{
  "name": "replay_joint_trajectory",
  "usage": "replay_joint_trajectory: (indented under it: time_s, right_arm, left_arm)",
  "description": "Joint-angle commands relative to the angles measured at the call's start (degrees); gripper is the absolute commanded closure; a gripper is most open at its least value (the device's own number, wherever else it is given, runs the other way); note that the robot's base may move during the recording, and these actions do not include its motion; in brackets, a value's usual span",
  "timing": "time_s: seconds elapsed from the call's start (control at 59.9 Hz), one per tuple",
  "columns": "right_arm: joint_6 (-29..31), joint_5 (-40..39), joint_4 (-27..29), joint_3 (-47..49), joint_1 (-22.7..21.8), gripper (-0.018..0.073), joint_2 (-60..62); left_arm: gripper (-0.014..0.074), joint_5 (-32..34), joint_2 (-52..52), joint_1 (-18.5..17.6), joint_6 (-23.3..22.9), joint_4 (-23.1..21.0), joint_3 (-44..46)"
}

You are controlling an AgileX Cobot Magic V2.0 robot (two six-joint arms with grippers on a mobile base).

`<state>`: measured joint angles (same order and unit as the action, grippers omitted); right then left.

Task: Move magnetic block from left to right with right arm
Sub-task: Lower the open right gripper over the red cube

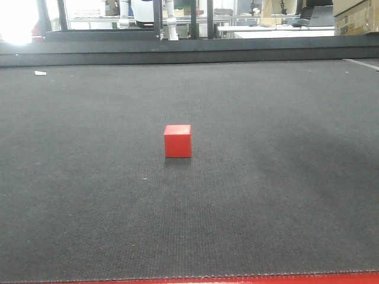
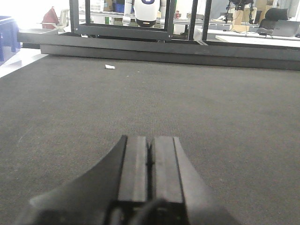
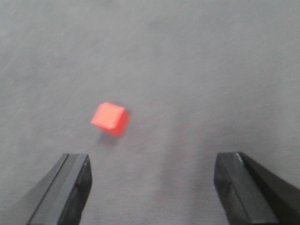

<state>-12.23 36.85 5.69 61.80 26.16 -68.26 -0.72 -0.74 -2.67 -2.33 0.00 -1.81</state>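
Hovering wide open, the right claw (image 3: pixel 152 159) faces the red block (image 3: pixel 110 118), likely light and rigid, best pinched across opposite faces.

The counter (image 2: pixel 225 117), surfaced in dark woven matting, stretches far ahead of the left hand (image 2: pixel 150 140). Ahead and a little to that hand's left, a small white scrap (image 2: pixel 109 67) lies on it. Beyond the scrap a low dark ledge (image 2: pixel 140 49) bounds the counter, with black frame posts (image 2: pixel 74 14) rising behind. Farther off stand white tables (image 2: pixel 253 37); a blue bin (image 2: pixel 7 33) sits far to the left. In the front view, bright glare (image 1: pixel 15 21) whites out one upper corner, and cardboard boxes (image 1: pixel 355 15) fill the other.
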Motion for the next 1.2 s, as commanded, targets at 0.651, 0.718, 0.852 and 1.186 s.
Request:
replay_joint_trajectory:
  time_s: [0.651,0.718,0.852,1.186]
  right_arm:
    - [-32.67,19.73,-24.63,37.36,19.34,-0.0074,-38.0]
    - [-32.67,20.8,-25.02,39.11,19.34,-0.0074,-40.1]
    - [-34.52,22.1,-25.43,39.87,18.77,-0.0074,-42.61]
    - [-36.48,18.52,-24.28,39.73,16.6,-0.0074,-45.72]
  left_arm:
    - [0.0713,5.24,-0.79,-0.17,-0.38,0.0,-0.58]
    - [0.0713,5.24,-0.79,-0.17,-0.38,0.0,-0.58]
    - [0.0712,5.24,-0.79,-0.17,-0.38,0.0,-0.58]
    - [0.0713,5.24,-0.79,-0.17,-0.38,0.0,-0.58]
